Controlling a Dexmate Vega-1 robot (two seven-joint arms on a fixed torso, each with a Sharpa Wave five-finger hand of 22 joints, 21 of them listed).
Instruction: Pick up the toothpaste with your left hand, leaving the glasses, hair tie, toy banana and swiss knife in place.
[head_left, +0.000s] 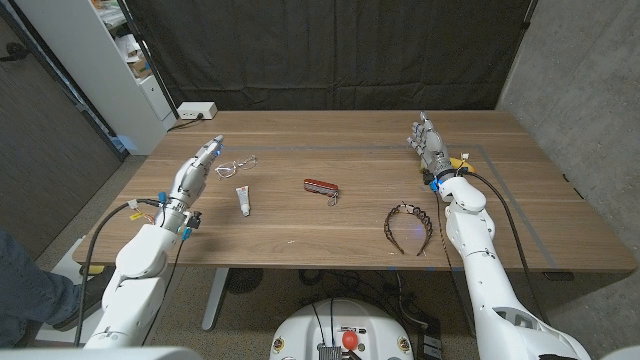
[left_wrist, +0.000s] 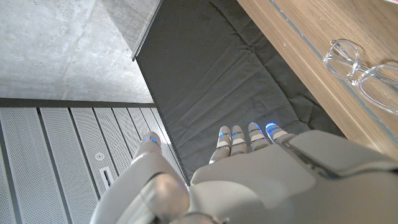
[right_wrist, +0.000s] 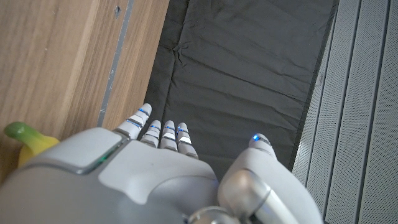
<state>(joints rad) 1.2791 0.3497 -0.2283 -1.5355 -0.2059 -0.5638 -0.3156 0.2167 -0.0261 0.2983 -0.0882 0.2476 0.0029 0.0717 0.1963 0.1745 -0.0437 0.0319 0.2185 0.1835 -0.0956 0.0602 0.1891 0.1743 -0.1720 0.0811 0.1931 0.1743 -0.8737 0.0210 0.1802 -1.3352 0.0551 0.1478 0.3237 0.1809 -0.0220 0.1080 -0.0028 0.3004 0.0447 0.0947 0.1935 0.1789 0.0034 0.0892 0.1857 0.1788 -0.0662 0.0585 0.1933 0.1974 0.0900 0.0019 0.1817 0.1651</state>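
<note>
Here, nearest our own edge of the wooden table (head_left: 300, 235), we find the hair tie (head_left: 410, 225), a dark open hoop lying to the left of our right arm. A little farther in lies the toothpaste (head_left: 242, 200), a small white tube pointing roughly front to back, left of the table's middle and touching nothing. Our left hand (head_left: 200, 165) sits to the left of it and slightly farther back, fingers extended and close side by side, holding nothing; the fingertips reach past the tube toward the glasses (head_left: 236, 164), so the toothpaste lies apart from the fingers, nearer the wrist than the tips. In the left wrist view the fingers (left_wrist: 249, 137) point at the dark curtain, thumb held off to one side, with the clear-framed glasses (left_wrist: 364, 71) on the wood beside them. Near the middle rests the red swiss knife (head_left: 320, 187). Farthest back, our right hand (head_left: 428, 142) stands with fingers straight and close together, empty, and the right wrist view shows the toy banana (right_wrist: 28, 146) just beside it.
</note>
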